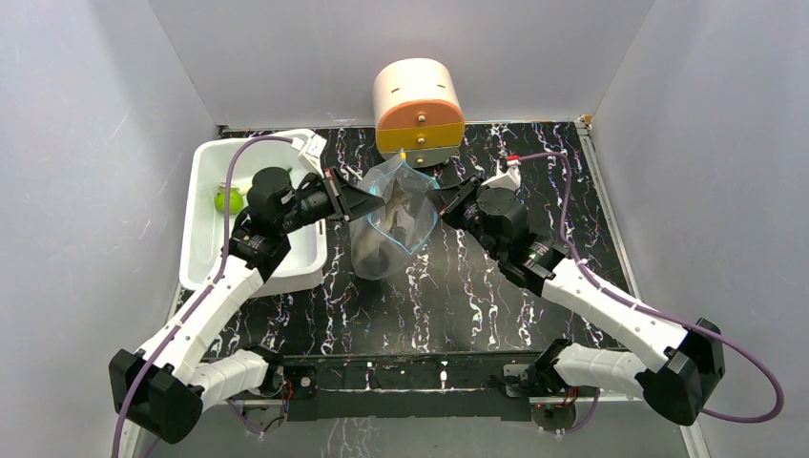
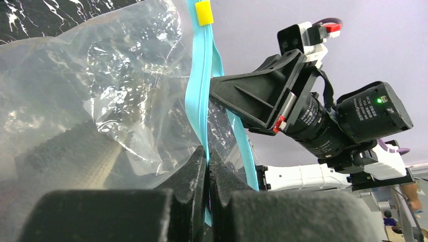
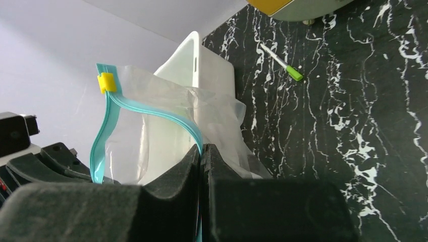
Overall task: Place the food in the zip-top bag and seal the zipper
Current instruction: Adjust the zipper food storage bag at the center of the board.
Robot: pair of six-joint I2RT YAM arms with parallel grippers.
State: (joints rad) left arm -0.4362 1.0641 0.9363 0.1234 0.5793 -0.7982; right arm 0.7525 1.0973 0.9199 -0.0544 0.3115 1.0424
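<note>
my left end effector [image 2: 207, 157] is clamped shut on the zipper [image 2: 197, 85], with the teal strip pinched flat between its two black fingers. my right end effector [image 3: 202, 151] is closed tight on the same strip further along. the zip-top bag [image 1: 389, 229] hangs between the two, and its mouth edge sags in a curve from one grip to the other. the yellow tab [image 2: 204, 12] sits at the end of the strip, above my left fingers and up to the left of my right ones.

the bag's clear crinkled body spreads out to the left of my left end effector. inside it, low and close beside those fingers, lies the grey-brown fish [image 2: 75, 159]. i cannot tell whether the bag's bottom touches the worktop [image 1: 496, 286].

behind my left end effector stands the white tub [image 1: 205, 181]. the lime-green fruit [image 1: 229, 199] lies in it, well apart from the bag. ahead of my right end effector and off to the right, a white pen [image 3: 282, 63] with a green tip lies on the worktop. beyond both end effectors, at the far edge, stands a cream and orange drum [image 1: 418, 110].
</note>
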